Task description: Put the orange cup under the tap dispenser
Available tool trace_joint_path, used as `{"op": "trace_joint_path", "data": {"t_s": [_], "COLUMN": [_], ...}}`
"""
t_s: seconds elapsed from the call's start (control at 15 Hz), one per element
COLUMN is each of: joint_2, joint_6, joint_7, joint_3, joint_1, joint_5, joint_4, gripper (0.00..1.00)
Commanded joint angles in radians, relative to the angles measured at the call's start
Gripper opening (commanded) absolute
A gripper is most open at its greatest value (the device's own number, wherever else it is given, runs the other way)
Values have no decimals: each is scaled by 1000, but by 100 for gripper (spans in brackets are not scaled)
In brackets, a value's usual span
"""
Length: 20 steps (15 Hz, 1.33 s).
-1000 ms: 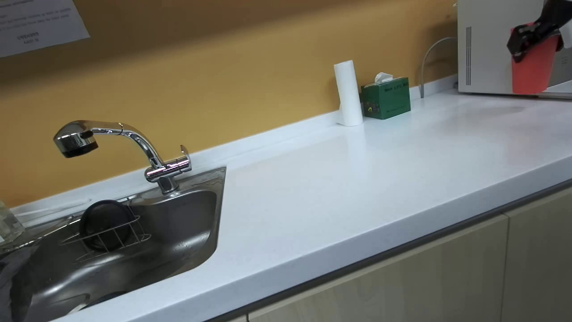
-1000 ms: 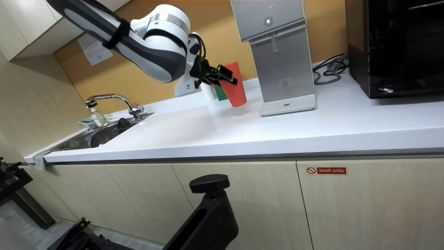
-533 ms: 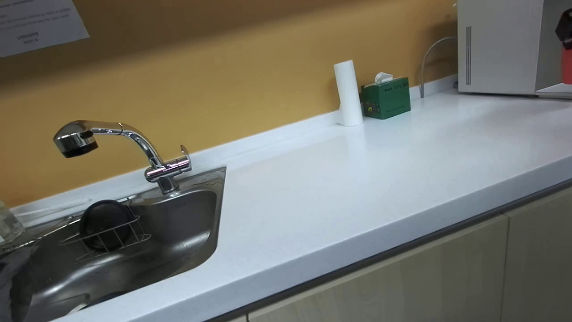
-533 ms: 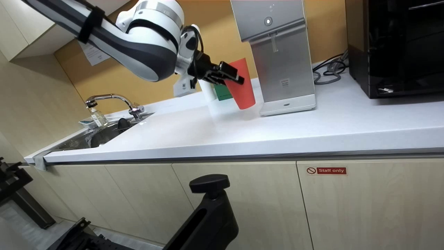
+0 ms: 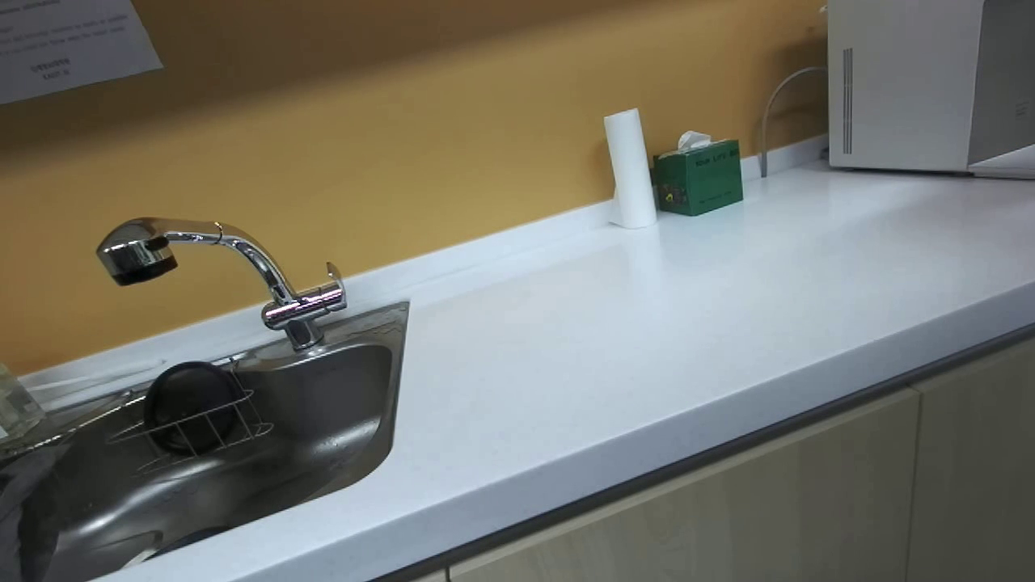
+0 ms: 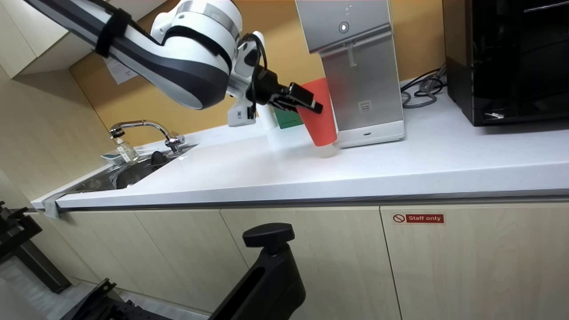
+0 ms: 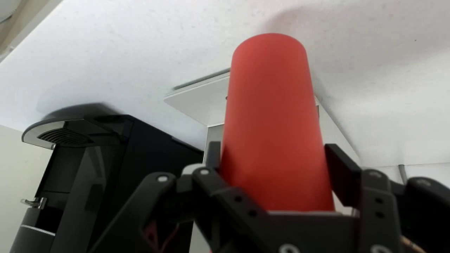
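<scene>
Red-orange plastic tumbler (image 7: 272, 95) just beside the water dispenser (image 6: 355, 84), not yet under its spout (image 6: 351, 54)

The pincer (image 7: 276, 165) grasps the tumbler between 2 fingers (image 7: 342, 175); its bottom looks just clear of the tabletop (image 6: 249, 169), near the base tray (image 6: 371, 134), though whether they touch is unclear. To finish well, raise it slightly so the bottom passes over the tray's edge, hold it upright, centre its mouth below the spout, lower it flat, then part the fingers and back straight out.
</scene>
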Motion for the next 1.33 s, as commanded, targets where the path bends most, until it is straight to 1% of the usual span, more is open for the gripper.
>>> {"op": "trace_joint_path", "data": {"t_s": [0.0, 0.2, 0.27, 0.4, 0.8, 1.27], "joint_2": [1, 4, 5, 20, 107, 147], "joint_6": [0, 0, 0, -23, -60, -82], "joint_7": [-2, -5, -5, -11, -94, -89], "joint_3": [-1, -3, -3, -2, -2, -2], "joint_1": [0, 0, 0, 3, 4, 7], "joint_5": [10, 24, 25, 40, 153, 183], "joint_4": [3, 3, 3, 14, 70, 162], "gripper": [73, 73, 48, 48, 48, 48]}}
